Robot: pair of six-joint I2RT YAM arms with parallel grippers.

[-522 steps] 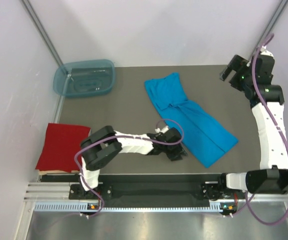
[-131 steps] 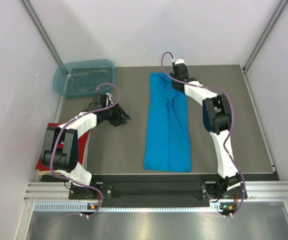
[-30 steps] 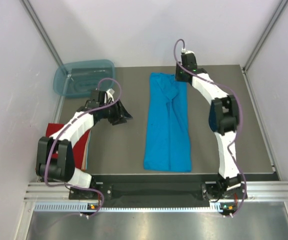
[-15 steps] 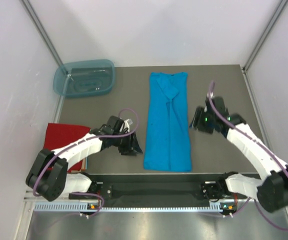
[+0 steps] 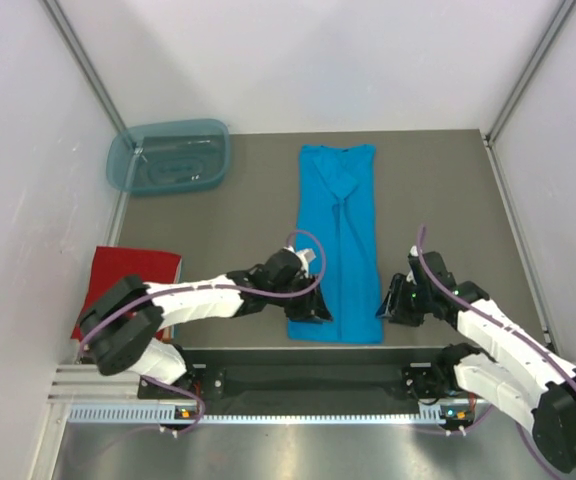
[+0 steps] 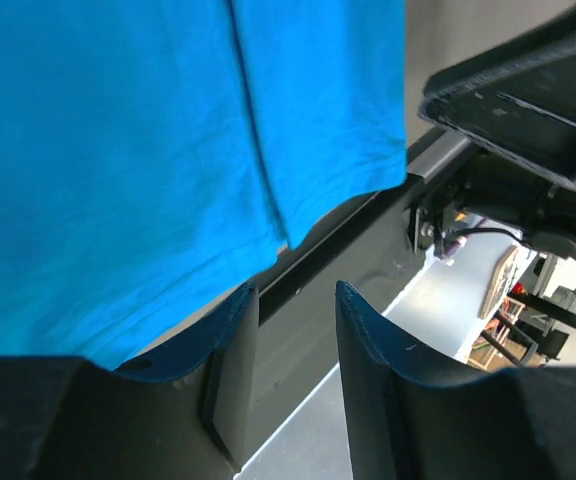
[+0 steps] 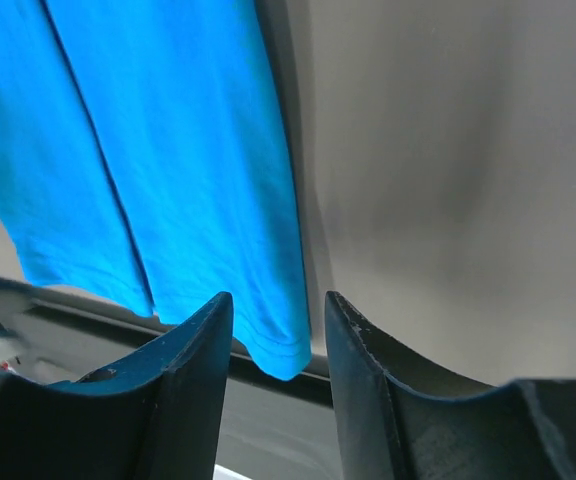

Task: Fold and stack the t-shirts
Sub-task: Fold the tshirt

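Note:
The turquoise t-shirt (image 5: 336, 240) lies flat as a long narrow strip running from the back of the table to its near edge. The red t-shirt (image 5: 128, 280) rests folded at the near left. My left gripper (image 5: 311, 308) is at the strip's near left corner, open, with the hem (image 6: 118, 150) just beyond its fingertips and nothing between them (image 6: 296, 325). My right gripper (image 5: 388, 306) is at the near right corner, open. In the right wrist view the shirt's corner (image 7: 283, 355) shows in the gap between the fingers (image 7: 278, 305), ungripped.
A translucent blue-green tub (image 5: 168, 158) stands at the back left. The table's dark near edge and metal rail (image 5: 308, 385) run just below both grippers. The right arm's body (image 6: 518, 110) shows in the left wrist view. Bare grey tabletop (image 5: 448, 220) lies right of the shirt.
Both arms have come in to the shirt's near end. The left gripper slid right to the near left corner and the right gripper dropped toward the near right corner. The shirt has not moved.

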